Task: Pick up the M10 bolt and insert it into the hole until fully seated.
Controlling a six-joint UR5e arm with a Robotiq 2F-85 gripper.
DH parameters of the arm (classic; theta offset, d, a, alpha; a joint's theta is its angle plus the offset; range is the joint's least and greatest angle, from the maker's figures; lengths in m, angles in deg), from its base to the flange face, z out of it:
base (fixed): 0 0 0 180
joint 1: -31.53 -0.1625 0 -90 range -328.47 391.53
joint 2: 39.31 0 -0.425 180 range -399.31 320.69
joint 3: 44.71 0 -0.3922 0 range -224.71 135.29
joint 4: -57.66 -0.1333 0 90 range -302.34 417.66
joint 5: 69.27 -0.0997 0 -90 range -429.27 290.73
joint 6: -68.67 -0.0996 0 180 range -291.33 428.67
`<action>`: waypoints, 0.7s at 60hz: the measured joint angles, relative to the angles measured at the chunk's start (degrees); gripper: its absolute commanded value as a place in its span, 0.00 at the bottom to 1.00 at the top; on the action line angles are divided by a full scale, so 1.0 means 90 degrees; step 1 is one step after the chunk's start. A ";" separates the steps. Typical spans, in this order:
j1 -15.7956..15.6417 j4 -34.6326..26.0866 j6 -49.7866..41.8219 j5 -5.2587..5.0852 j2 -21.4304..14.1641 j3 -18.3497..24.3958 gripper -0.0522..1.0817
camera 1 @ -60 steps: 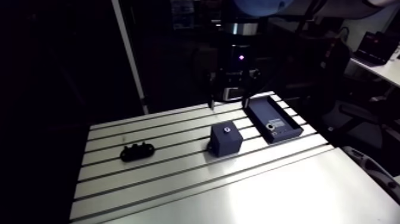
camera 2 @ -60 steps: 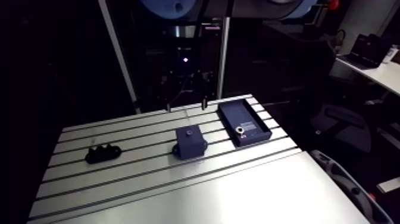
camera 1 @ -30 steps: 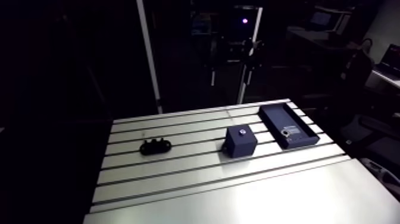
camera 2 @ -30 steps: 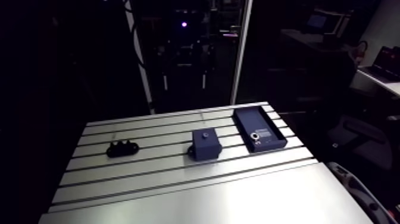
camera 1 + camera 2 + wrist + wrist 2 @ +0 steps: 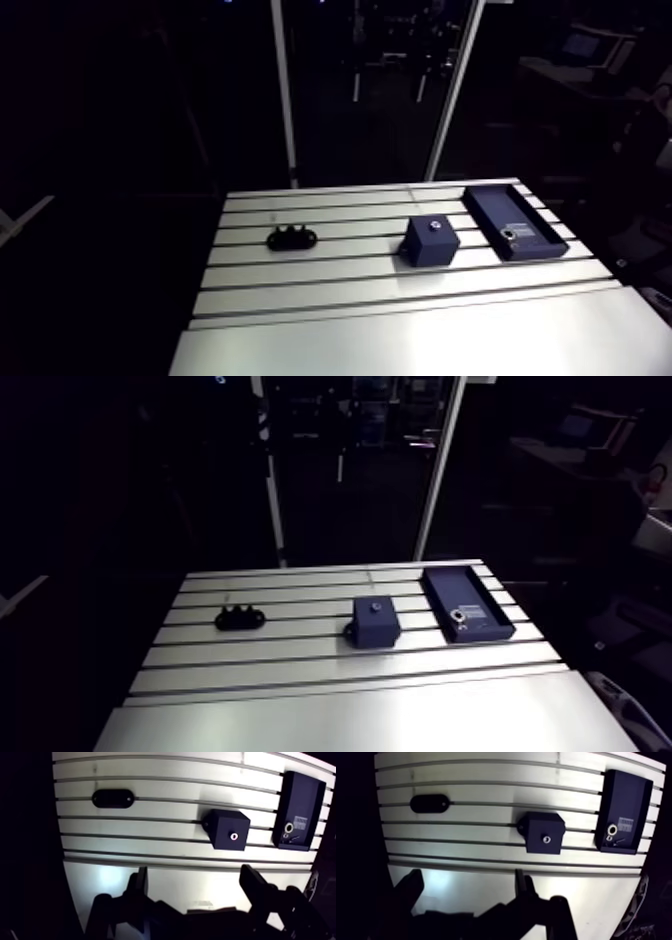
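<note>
Gripper is open wide; its 2 fingers stand far apart w/ nothing btwn them, only bare table under the gap; it hangs high up over the smooth part of the table, touching nothing.

M10 bolt: can't pick it out for sure; a small shiny round thing lies in the dark tray, near the tray's end that is closer to the gripper; that may be it, but it's too small to tell.

Hole is in the top of the dark blue block; it's a small round spot near the middle of the top face, w/ a pale glint in it; can't tell if sth sits inside.

Block stands flat on the slotted part of the table, ahead of the gripper & more on the side of one finger than the other; tray lies beside the block, near but not touching, its long side running across the slots; a pale label shows on the tray floor by the shiny thing.

On the block's other side, well apart, sits a black oval piece; in the arm view it has little bumps on top; it rests on the slotted part too.
</note>
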 measured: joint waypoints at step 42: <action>-0.0392 -0.0224 -0.0107 -0.0014 -0.0414 0.0092 0.05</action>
